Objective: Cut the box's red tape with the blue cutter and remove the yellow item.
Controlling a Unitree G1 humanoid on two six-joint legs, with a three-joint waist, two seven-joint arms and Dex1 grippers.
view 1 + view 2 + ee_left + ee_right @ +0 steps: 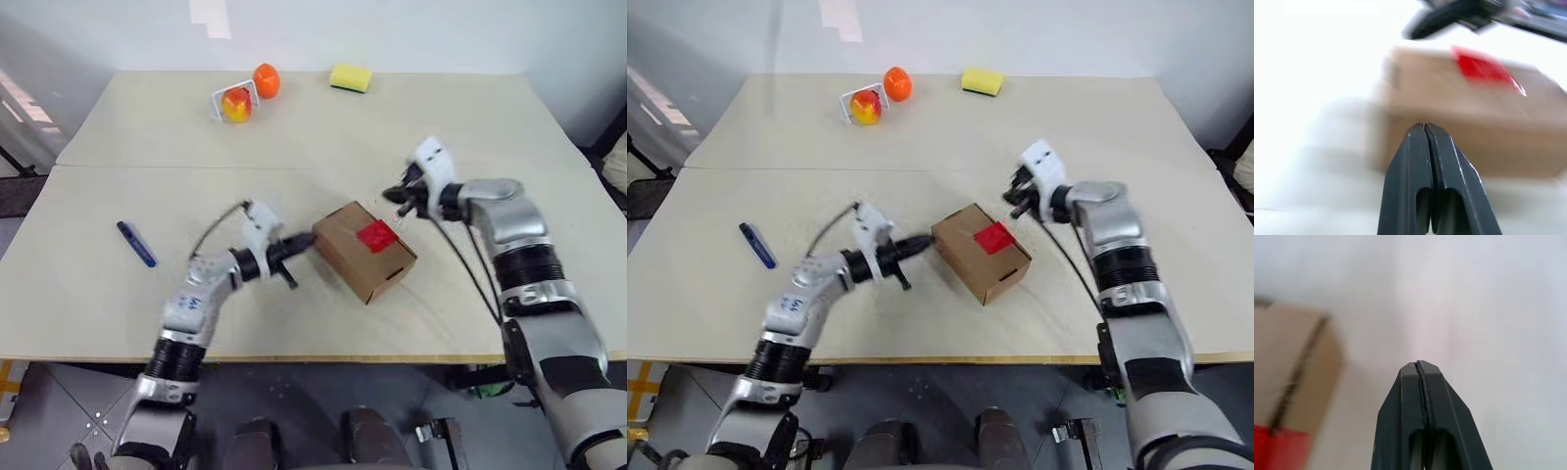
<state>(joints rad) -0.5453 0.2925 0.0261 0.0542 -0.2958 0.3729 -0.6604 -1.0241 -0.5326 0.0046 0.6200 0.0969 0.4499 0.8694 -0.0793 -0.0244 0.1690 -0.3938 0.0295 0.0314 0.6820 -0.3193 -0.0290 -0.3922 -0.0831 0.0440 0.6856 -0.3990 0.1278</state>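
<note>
Even, bright overhead light; my head views are sharp, with soft shadows on the table (pixel 294 137). In my wrist views, the box (pixel 1459 122) smears with motion blur.

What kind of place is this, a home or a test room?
Probably a test or lab room: a bare pale table against a plain white wall holds a few staged props, namely a taped cardboard box, a blue cutter and a yellow sponge.
</note>
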